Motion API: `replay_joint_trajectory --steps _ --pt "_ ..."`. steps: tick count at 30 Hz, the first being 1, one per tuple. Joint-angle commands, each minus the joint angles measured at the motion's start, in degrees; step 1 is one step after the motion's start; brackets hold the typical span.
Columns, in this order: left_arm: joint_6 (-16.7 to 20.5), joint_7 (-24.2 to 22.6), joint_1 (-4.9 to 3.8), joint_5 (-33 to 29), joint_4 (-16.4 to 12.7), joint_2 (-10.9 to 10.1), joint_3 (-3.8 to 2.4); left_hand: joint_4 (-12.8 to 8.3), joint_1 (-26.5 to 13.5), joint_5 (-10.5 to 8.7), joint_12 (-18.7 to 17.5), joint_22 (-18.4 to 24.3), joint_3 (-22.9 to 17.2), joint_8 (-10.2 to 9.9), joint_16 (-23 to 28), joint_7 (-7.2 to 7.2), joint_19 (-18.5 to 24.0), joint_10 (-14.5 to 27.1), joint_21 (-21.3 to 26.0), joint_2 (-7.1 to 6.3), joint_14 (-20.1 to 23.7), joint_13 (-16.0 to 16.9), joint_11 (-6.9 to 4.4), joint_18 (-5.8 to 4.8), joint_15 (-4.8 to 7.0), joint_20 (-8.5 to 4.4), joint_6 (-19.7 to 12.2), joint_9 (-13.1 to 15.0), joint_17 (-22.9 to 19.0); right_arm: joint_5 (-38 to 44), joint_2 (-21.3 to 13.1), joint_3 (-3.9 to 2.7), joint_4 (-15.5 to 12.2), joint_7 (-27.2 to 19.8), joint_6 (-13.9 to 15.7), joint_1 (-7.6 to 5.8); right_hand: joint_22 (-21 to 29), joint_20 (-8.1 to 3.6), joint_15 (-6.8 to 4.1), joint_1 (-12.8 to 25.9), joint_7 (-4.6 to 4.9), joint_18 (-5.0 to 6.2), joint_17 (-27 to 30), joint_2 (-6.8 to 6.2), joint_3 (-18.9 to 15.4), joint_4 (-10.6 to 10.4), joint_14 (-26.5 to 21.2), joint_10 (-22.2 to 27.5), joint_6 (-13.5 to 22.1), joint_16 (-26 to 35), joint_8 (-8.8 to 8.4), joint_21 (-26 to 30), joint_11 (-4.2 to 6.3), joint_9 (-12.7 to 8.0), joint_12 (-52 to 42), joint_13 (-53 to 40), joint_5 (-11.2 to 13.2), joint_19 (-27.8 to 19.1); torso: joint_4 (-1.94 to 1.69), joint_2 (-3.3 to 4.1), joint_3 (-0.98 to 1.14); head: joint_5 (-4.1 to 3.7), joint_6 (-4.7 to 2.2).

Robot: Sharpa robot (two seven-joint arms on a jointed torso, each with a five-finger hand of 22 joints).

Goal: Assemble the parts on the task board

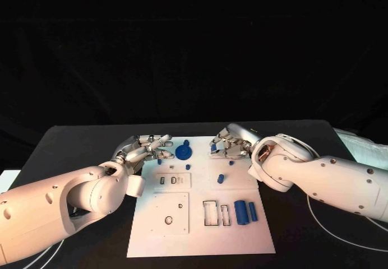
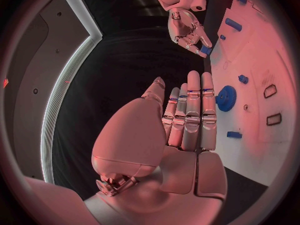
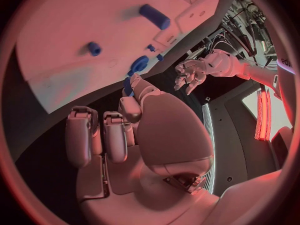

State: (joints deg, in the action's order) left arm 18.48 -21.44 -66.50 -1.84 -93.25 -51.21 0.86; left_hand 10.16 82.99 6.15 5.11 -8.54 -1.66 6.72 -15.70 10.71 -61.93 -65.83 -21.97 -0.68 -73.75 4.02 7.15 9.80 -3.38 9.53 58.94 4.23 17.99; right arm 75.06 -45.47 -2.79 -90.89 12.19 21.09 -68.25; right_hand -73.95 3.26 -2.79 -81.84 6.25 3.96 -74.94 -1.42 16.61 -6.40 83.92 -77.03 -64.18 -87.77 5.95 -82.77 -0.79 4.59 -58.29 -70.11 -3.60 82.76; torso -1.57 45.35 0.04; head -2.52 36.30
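**Both hands at the far end of the board**

The white task board (image 1: 202, 224) lies in the lower middle of the head view on the black table (image 1: 73, 145). The left hand (image 1: 148, 147) sits at the board's upper left corner, its fingers stretched out and lying side by side with nothing in them (the left wrist view shows them straight and close together, (image 2: 190, 117)). Just right of it in the head view stands a blue gear (image 1: 183, 151), with a small blue part (image 1: 188, 166) below it and another small piece (image 1: 171, 166) near the fingertips.

The right hand (image 1: 230, 143) is at the board's upper right, fingers curled in. A blue part (image 2: 205, 49) shows at its fingertips in the upper middle of the left wrist view, and it appears pinched there, though the hold itself is small and hard to make out. A short blue peg (image 1: 221, 178) stands in the board's centre right. Toward the lower right of the board lie a thick blue cylinder (image 1: 240, 209) and a thinner blue bar (image 1: 252, 211), side by side, next to empty rectangular slots (image 1: 211, 213).
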Motion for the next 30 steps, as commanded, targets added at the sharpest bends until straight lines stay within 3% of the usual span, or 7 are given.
replay_joint_trajectory --steps 1,5,12,21,27,30 --pt "-0.76 -0.96 -0.03 -0.05 0.52 0.15 -0.03 -0.40 0.40 -0.24 -0.32 0.09 0.10 -0.39 0.40 0.32 0.29 0.17 0.35 0.31 0.38 0.02 0.16 0.60 -0.03 0.01 -0.15 -0.04 0.12 2.98 1.54 0.33 -1.12 5.34 -0.55 0.34 0.13 -0.24 -0.33 -0.66 -0.68 -0.60 -10.25 1.14 0.40 -0.02 5.00 0.42 -1.00 0.33 0.62 0.28 -0.01 0.61 0.59 3.38 -0.23 -0.36 -0.69 -0.40 -0.39 0.30 0.72" --pt "-0.63 -1.19 -0.03 -0.22 1.30 0.06 -0.03 -0.40 0.40 -0.24 -0.32 0.09 0.10 -0.39 0.40 0.32 0.29 0.17 0.35 0.31 0.38 0.02 0.16 0.60 -0.03 0.01 -0.15 -0.04 0.12 6.69 4.68 1.00 -2.14 7.74 -1.44 1.25 0.22 -0.23 -0.32 -0.51 -0.67 -0.59 -10.17 1.09 0.47 0.03 4.98 0.68 -1.00 0.38 0.62 0.32 -0.02 0.61 1.24 3.83 -0.22 -0.40 -1.30 -0.58 -0.80 0.29 1.33" --pt "-0.46 -1.39 -0.03 -0.38 1.75 -0.15 -0.03 -0.46 0.47 -0.23 -0.34 0.09 0.08 -0.40 0.41 0.32 0.29 0.17 0.34 0.33 0.37 0.02 0.15 0.61 -0.02 0.01 -0.14 -0.03 0.16 10.17 8.27 1.61 -1.62 10.09 -2.59 2.96 0.28 -0.22 -0.32 -0.31 -0.66 -0.57 -10.13 0.96 0.58 0.16 4.97 0.89 -0.97 0.42 0.61 0.37 -0.02 0.61 1.80 4.22 -0.33 -0.43 -1.54 -0.63 -1.10 0.69 1.82" --pt "-0.49 -1.42 -0.04 -0.43 1.42 -0.41 -0.04 -0.46 0.47 -0.23 -0.34 0.09 0.08 -0.40 0.41 0.32 0.29 0.17 0.34 0.33 0.37 0.02 0.15 0.61 -0.02 0.01 -0.14 -0.03 0.16 12.88 11.70 2.06 0.16 12.46 -3.46 5.32 0.42 -0.21 -0.30 0.13 -0.63 -0.55 -9.94 0.69 0.72 0.32 4.93 1.09 -0.91 0.54 0.58 0.46 -0.04 0.60 2.54 4.75 -0.74 -0.49 -1.41 -0.52 -0.89 1.31 2.38" --pt "-0.64 -1.36 -0.05 -0.44 1.20 -0.45 -0.04 -0.46 0.47 -0.23 -0.34 0.09 0.08 -0.40 0.41 0.32 0.29 0.17 0.34 0.33 0.37 0.02 0.15 0.61 -0.02 0.01 -0.14 -0.03 0.16 14.08 12.83 2.20 1.23 13.32 -3.43 5.88 0.41 -0.21 -0.30 0.28 -0.62 -0.55 -9.91 0.62 0.79 0.37 4.92 1.11 -0.88 0.57 0.56 0.47 -0.05 0.59 2.69 4.87 -0.91 -0.49 -1.46 -0.52 -0.83 1.56 2.82" --pt "-0.71 -1.31 -0.05 -0.44 1.14 -0.47 -0.04 -0.46 0.47 -0.23 -0.34 0.09 0.08 -0.40 0.41 0.32 0.29 0.17 0.34 0.33 0.37 0.02 0.15 0.61 -0.02 0.01 -0.14 -0.03 0.16 14.58 12.92 2.22 1.38 13.37 -3.91 5.97 0.44 -0.18 -0.27 1.09 -0.59 -0.55 -9.94 -0.07 0.73 0.42 4.94 1.10 -0.83 0.58 0.52 0.50 -0.08 0.57 2.97 5.08 -2.01 -0.48 -1.43 -0.50 -0.78 1.69 3.00"
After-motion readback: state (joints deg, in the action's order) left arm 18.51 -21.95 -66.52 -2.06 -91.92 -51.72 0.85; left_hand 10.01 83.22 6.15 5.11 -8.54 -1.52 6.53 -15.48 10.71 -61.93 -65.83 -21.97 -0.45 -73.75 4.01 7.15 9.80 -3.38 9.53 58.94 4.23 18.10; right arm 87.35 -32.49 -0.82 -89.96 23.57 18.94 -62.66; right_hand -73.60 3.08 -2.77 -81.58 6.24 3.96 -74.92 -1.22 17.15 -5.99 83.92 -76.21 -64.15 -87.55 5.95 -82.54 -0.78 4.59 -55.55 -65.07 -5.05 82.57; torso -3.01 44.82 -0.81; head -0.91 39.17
